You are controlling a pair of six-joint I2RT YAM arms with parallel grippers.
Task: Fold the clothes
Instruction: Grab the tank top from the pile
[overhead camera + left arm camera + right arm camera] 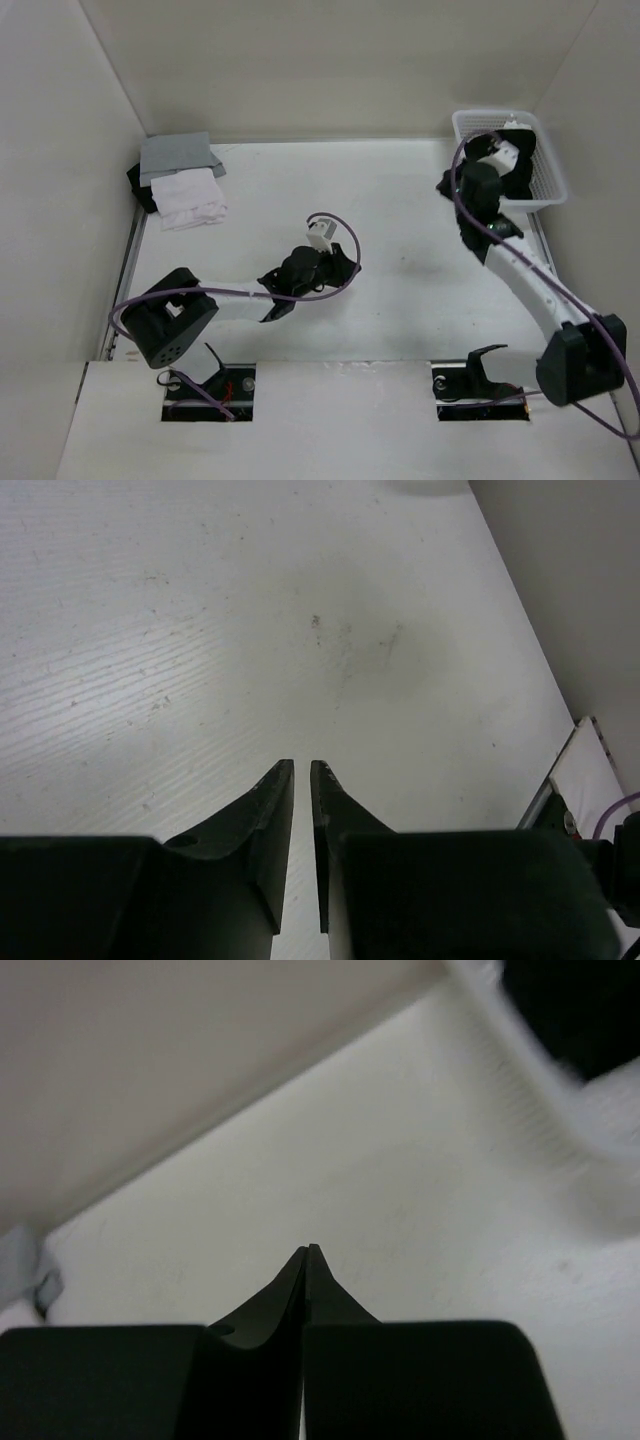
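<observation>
Mostly the white tabletop (pixel 400 200) lies bare, walled in by pale panels on three sides, with faint scuffs and specks showing in the left wrist view. From the near edge the left arm (pixel 240 295) stretches towards the middle of the tabletop, and the right arm (pixel 530 280) reaches up along the right edge towards the far right corner. In that corner stands a white plastic basket (pixel 490 112), and the clothes (pixel 525 165), a bunched heap of black fabric, lie inside it, filling much of it. From above, the right arm's wrist sits at the basket's left side, partly in front of the black fabric. Near the far left corner lies a grey fabric piece (pixel 178 155), folded flat, with a small white cloth (pixel 190 200) just beside it on its near side; something dark pokes out at their left edge, though what it is cannot be told. The left hand (pixel 302 765) is above the middle of the tabletop, its fingers almost together with only a thin slit between the tips and nothing in it. The right hand (pixel 308 1250) is fully closed, tips pressed together and gripping nothing, with the basket's blurred white wall off to its right.
</observation>
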